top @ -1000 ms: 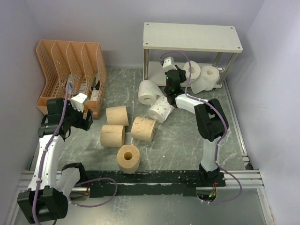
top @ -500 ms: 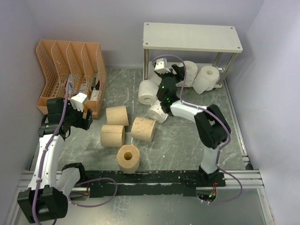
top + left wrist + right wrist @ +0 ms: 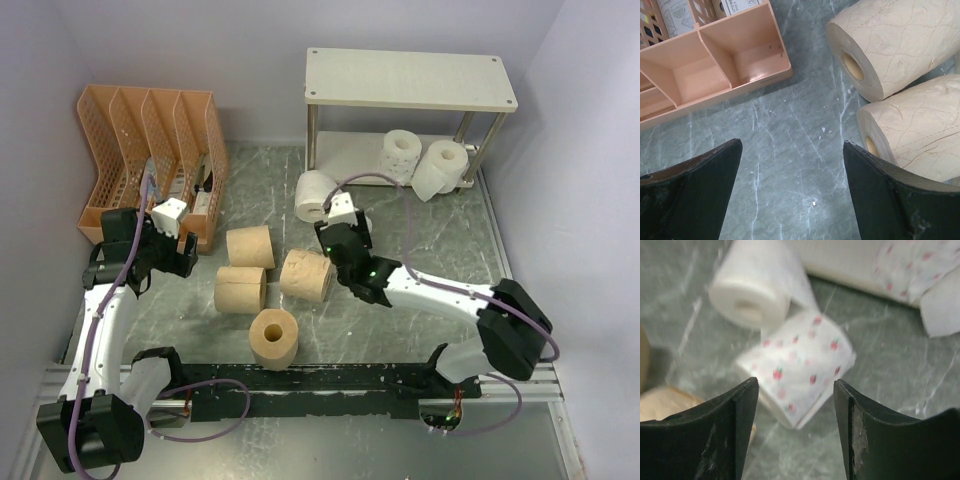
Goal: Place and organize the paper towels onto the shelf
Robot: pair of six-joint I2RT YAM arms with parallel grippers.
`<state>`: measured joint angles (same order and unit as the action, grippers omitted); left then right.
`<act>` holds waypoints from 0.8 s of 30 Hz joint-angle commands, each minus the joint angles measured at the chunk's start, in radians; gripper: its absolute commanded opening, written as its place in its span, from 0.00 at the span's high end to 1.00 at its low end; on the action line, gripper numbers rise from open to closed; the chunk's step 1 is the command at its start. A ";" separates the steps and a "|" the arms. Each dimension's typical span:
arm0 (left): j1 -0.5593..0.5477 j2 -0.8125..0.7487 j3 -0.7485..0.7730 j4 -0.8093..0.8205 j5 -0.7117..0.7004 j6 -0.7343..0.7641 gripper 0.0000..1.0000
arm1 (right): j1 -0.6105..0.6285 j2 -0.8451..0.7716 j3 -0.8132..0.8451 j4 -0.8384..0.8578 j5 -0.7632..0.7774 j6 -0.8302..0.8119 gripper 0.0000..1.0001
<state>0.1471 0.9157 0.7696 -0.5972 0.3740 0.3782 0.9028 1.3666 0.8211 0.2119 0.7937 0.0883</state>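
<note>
while the top view hides it beneath the right arm, the right wrist camera shows a printed roll (image 3: 800, 365), white with small red marks, lying on its side on the grey marbled table (image 3: 890, 390). it is framed between the fingers of the right gripper (image 3: 795, 385). those jaws stand partly apart and pinch nothing. the picture is blurred, so i cannot tell whether a fingertip touches the paper.

just beyond lies a plain white roll (image 3: 315, 195), also on the table.

only the top view takes in the whole shelf (image 3: 410, 80). on its lower board a speckled roll (image 3: 402, 152) sits touching a second white roll (image 3: 441, 168) to its right.

four tan ones lie on the table between the arms:
- an upper tan roll (image 3: 250, 246)
- a lower tan roll (image 3: 240, 289) just below it
- a middle tan roll (image 3: 306, 275)
- an upright tan roll (image 3: 273, 338), nearest the bases, with its core facing up

from the left wrist camera, the left gripper (image 3: 792, 145) hangs over bare table with its jaws wide apart and holds nothing. two tan rolls are on its right. the orange organizer (image 3: 715, 65) is on its left, and this view looks down into its compartments.
</note>
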 commanded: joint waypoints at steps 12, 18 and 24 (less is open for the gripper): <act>0.004 -0.011 0.007 0.006 0.009 0.016 0.06 | 0.014 0.240 0.072 -0.220 -0.021 0.026 0.39; 0.003 -0.006 0.009 0.004 0.013 0.019 0.06 | -0.037 0.305 0.074 -0.193 -0.091 0.036 0.53; 0.004 -0.006 0.009 0.004 0.015 0.021 0.06 | -0.068 0.325 0.063 -0.174 -0.163 0.055 0.87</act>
<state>0.1471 0.9154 0.7696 -0.5972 0.3740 0.3855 0.8623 1.6497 0.8967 0.0502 0.7223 0.1184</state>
